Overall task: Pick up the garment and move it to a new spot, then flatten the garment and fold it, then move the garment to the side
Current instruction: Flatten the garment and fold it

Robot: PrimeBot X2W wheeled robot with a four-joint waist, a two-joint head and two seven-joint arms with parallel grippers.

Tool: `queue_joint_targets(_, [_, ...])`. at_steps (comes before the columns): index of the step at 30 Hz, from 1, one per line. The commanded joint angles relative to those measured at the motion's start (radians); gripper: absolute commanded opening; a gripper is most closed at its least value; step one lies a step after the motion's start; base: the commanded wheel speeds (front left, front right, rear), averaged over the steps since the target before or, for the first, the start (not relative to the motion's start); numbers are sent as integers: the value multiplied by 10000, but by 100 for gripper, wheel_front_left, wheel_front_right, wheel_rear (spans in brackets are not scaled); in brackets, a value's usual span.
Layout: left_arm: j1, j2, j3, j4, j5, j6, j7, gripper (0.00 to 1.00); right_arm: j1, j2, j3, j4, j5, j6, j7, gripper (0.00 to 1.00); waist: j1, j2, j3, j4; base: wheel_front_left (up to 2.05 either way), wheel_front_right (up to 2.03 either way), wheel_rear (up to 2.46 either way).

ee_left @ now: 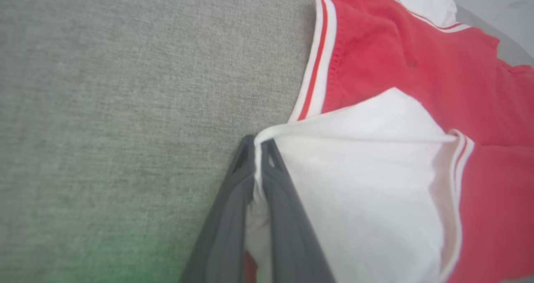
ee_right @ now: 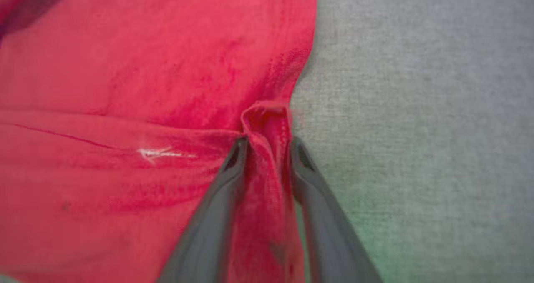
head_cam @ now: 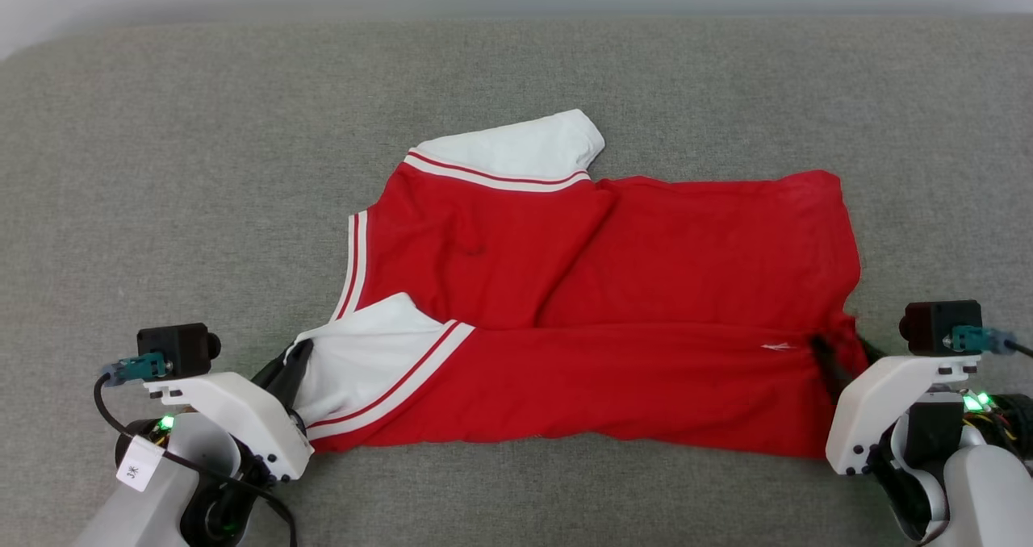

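The only label is the small white tag (head_cam: 137, 470) on your left forearm, and its mark is too small to read clearly. The garment (head_cam: 646, 289) lies plain red face up. A short white fleck (ee_right: 160, 152) sits on the cloth near the right jaws.

The garment is spread sideways across the middle of the grey fabric-covered counter (head_cam: 516, 71). Its collar end points to your left and its hem end to your right. The near long edge is folded over onto the body. One white sleeve (head_cam: 516, 148) lies at the far side, and the other white sleeve (ee_left: 354, 170) lies at the near left corner.

Your left gripper (ee_left: 256, 147) sits at that near left corner. Its jaws are pressed together on the rim of the white sleeve, with the cloth pinched between the fingertips.

Your right gripper (ee_right: 267, 143) is at the near right corner, by the hem. Its jaws stand parted, and a raised ridge of red cloth bunches up between them.
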Motion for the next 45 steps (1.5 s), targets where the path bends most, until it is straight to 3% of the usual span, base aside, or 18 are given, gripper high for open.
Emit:
queue_joint_targets(1, [-60,-86,-17,165,-48,-3,-25,100,18,12,62,155,21,-9,-227,100,-1,-1,-74,40,0,0,0])
queue_joint_targets(8, [-50,-37,302,364,-2,100,-709,100,456,142,-154,-423,-41,-9,-2775,100,-1,-1,-666,96,0,0,0])
queue_joint_targets(14, [268,457,523,-101,-55,427,-572,100,970,391,-434,-1203,-387,-9,-3761,100,-1,-1,-1190,62,0,0,0])
queue_joint_targets(20, [688,1490,458,-1406,-385,524,900,100,1500,622,-540,-2056,-460,-9,-3657,100,-1,-1,-1488,-59,0,0,0])
queue_joint_targets(28, [1673,2519,368,-3367,-1622,1056,3398,100,1843,753,-553,-2368,-284,-9,-3523,100,-1,-1,-1432,-333,0,0,0])
queue_joint_targets(36, [1958,2540,211,-3700,-1863,1491,4002,100,1595,760,-363,-2244,116,-9,-3529,100,-1,-1,-925,-621,0,0,0])
queue_joint_targets(45, [1627,1884,-658,-2719,-1769,1332,4692,99,1470,757,-442,-2172,347,-9,-3408,100,-1,-1,-483,-869,0,0,0])
